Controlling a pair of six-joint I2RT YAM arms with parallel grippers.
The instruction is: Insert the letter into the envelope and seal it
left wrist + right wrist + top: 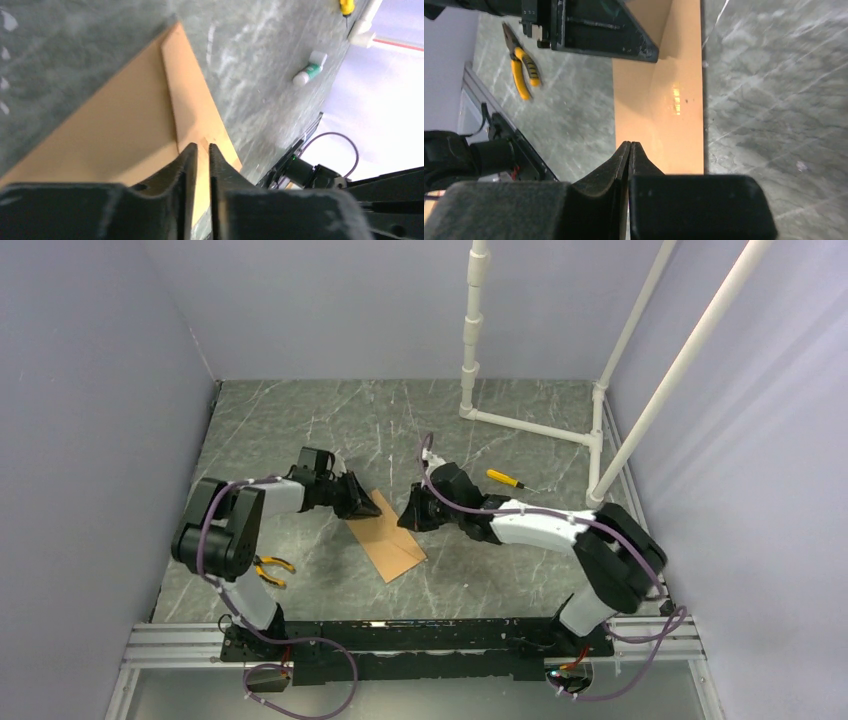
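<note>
The brown envelope lies flat on the table between the two arms. It also shows in the left wrist view and the right wrist view, with a fold line running along it. The letter does not show apart from the envelope. My left gripper is at the envelope's far left corner, its fingertips nearly together with only a thin slit and nothing held. My right gripper is shut and empty, its tips low over the envelope's right edge.
Yellow-handled pliers lie near the left arm's base and show in the right wrist view. A yellow screwdriver lies at the right. A white and green glue stick lies beyond the envelope. A white pipe frame stands at the back.
</note>
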